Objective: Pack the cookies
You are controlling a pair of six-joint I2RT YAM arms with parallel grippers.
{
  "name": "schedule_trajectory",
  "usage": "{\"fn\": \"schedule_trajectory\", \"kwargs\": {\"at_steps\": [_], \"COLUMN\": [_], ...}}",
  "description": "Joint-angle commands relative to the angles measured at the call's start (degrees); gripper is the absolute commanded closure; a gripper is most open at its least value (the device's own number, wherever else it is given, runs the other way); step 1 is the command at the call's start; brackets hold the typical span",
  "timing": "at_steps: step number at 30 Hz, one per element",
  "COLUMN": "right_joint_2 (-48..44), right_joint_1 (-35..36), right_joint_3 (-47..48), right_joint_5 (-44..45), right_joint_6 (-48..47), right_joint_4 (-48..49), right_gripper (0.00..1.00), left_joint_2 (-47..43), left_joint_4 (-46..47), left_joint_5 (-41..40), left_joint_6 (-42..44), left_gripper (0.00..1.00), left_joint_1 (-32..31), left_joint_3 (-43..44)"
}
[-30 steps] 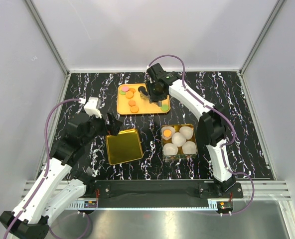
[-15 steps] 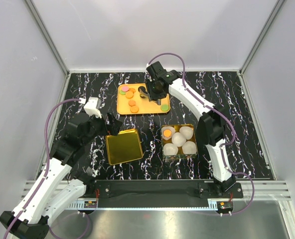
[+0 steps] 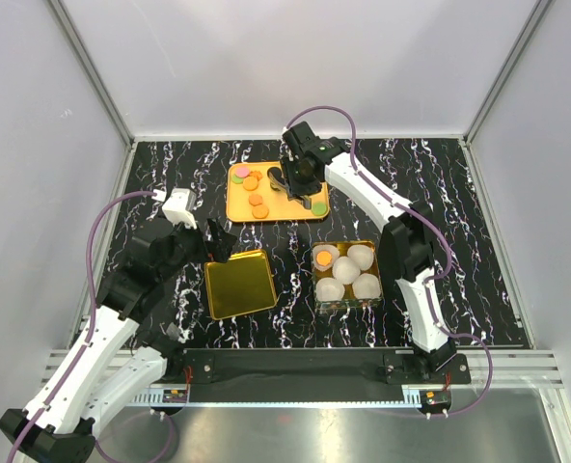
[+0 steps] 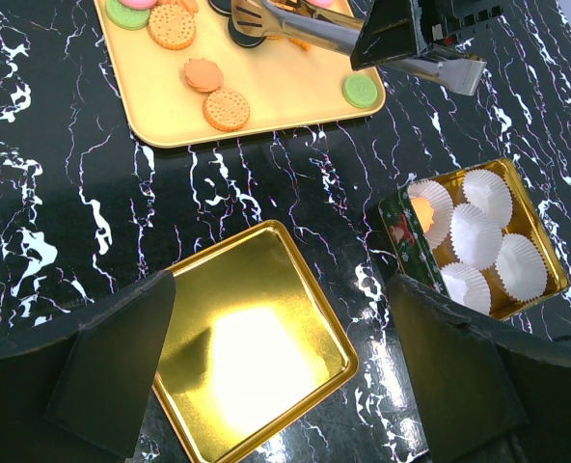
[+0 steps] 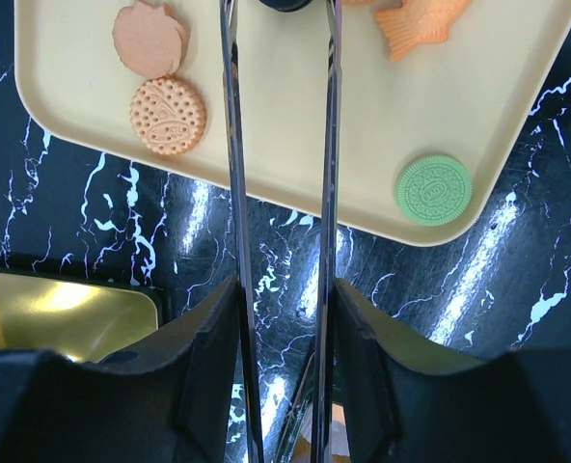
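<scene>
1. One orange cookie [image 3: 324, 258] sits in a paper cup in the tin [image 4: 397, 227], just off the tray's near right corner. The other paper cups [image 4: 474, 236] look bare.
2. The rest of the cookies [image 4: 227, 108] lie on the tray [image 3: 285, 207]. Most are orange, a green cookie [image 5: 434, 190] lies by the tray's near right corner, and pink and black ones lie toward its far side.
3. Your right pincer [image 5: 284, 333] is clamped on the tongs [image 5: 230, 193]. The blades stand apart and reach in over the tray's near edge toward a black cookie [image 4: 242, 31] in the tray's far middle. The tips are cut off in the wrist view, so I can't tell whether they touch it.
4. Your left pincer [image 4: 285, 367] is spread wide and carries nothing. It hovers over the gold lid [image 3: 239, 285], which lies on the desk [image 3: 440, 193] off the tray's near left corner.
5. My read is that you're picking up the second cookie and packing has barely begun.
6. For the next move, set the blades either side of the black cookie and squeeze lightly. Lift it clear of the tray and carry it to a bare cup. A flat disc may slip or tip, so keep the blades level.
7. The lid goes on last, so leave the left arm parked.
</scene>
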Motion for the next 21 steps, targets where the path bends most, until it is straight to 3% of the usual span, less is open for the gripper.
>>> {"fn": "schedule_trajectory", "kwargs": {"at_steps": [1,21], "right_joint_2": [0.3,-0.2], "right_joint_1": [0.2,2.2], "right_joint_3": [2.1,1.3], "right_joint_5": [-0.5,1.6], "right_joint_6": [0.6,-0.5], "right_joint_4": [-0.5,-1.3], "right_gripper": [0.52,0.48], "left_joint_2": [-0.4,-0.2], "left_joint_4": [1.8,2.0], "left_joint_5": [0.6,1.4], "left_joint_6": [-0.3,-0.4], "left_gripper": [0.01,0.01], "left_joint_1": [0.3,0.7], "left_joint_3": [1.0,1.0]}}
